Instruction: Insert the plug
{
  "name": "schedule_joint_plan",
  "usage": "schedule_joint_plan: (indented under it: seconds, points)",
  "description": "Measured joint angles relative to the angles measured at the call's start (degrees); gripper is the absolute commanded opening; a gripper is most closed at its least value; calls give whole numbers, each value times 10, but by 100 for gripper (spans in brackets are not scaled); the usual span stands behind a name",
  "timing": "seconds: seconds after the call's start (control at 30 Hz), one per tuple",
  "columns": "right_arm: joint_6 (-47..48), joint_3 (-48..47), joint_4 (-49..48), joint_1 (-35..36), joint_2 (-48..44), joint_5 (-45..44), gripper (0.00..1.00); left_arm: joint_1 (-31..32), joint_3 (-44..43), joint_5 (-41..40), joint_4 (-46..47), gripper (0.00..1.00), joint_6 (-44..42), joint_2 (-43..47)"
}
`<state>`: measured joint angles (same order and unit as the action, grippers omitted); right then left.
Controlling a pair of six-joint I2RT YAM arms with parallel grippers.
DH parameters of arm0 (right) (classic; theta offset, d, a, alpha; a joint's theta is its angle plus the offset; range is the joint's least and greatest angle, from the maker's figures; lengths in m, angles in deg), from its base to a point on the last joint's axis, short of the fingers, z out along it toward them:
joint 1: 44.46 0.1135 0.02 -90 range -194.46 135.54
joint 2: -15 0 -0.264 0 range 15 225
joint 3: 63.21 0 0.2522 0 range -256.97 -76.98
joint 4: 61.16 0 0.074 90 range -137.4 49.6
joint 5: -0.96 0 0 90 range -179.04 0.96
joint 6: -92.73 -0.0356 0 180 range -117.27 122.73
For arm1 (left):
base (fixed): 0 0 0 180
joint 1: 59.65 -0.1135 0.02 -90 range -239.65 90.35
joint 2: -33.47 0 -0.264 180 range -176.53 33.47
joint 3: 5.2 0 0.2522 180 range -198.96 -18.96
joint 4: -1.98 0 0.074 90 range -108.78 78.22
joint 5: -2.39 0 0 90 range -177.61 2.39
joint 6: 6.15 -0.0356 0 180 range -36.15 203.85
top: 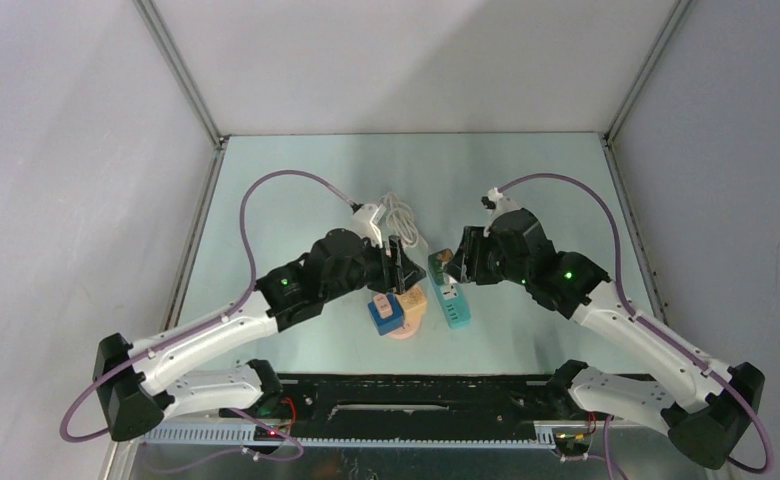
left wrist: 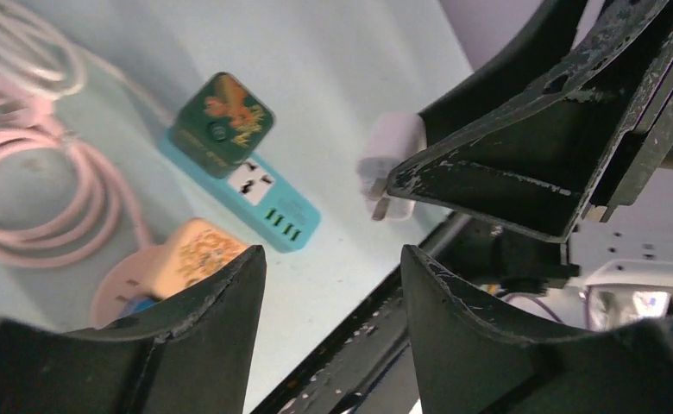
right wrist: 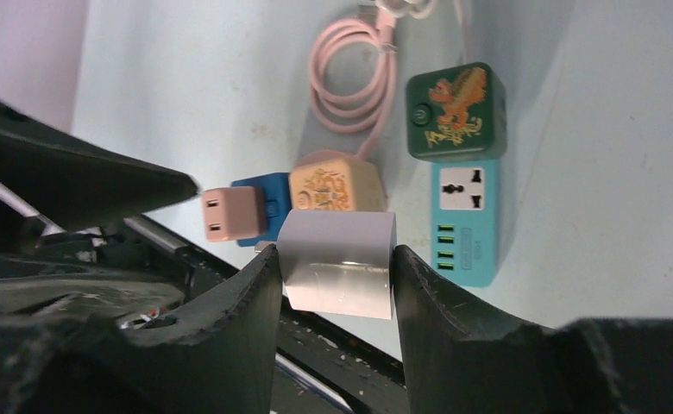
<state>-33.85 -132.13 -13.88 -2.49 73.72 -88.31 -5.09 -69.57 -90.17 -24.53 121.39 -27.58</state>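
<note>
My right gripper is shut on a white plug block and holds it in the air above the middle of the table. The left wrist view shows the plug with its metal prongs pointing down-left. The teal power strip lies on the table with a universal socket and several USB ports; a dark green cube sits on its far end. The strip also shows in the left wrist view and the top view. My left gripper is open and empty, close to the right gripper.
A pink round base carries an orange adapter, a blue adapter and a pink adapter, left of the strip. A coiled pink cable and a white cable lie behind. The black front rail runs along the near edge.
</note>
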Motion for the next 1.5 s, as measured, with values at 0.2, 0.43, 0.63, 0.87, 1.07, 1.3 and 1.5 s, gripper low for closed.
schedule_joint_plan:
  seconds: [0.2,0.43,0.63,0.87,1.07,1.3,1.5]
  points:
    - [-14,-2,-23,13,-11,13,0,0,33,75,103,61,29,-17]
    - [-30,-2,-28,18,-12,14,0,0,68,103,186,60,60,-21]
    - [-50,-2,-40,19,-26,7,0,2,70,90,210,58,65,-45]
    - [-64,-2,-54,22,-30,5,0,4,82,79,247,55,70,-48]
    - [-70,-3,-65,25,-30,2,0,4,87,77,272,42,75,-48]
    - [-78,-4,-71,26,-29,-4,1,5,109,73,328,19,91,-49]
    - [-80,-4,-71,27,-29,-5,42,5,124,65,359,0,101,-50]
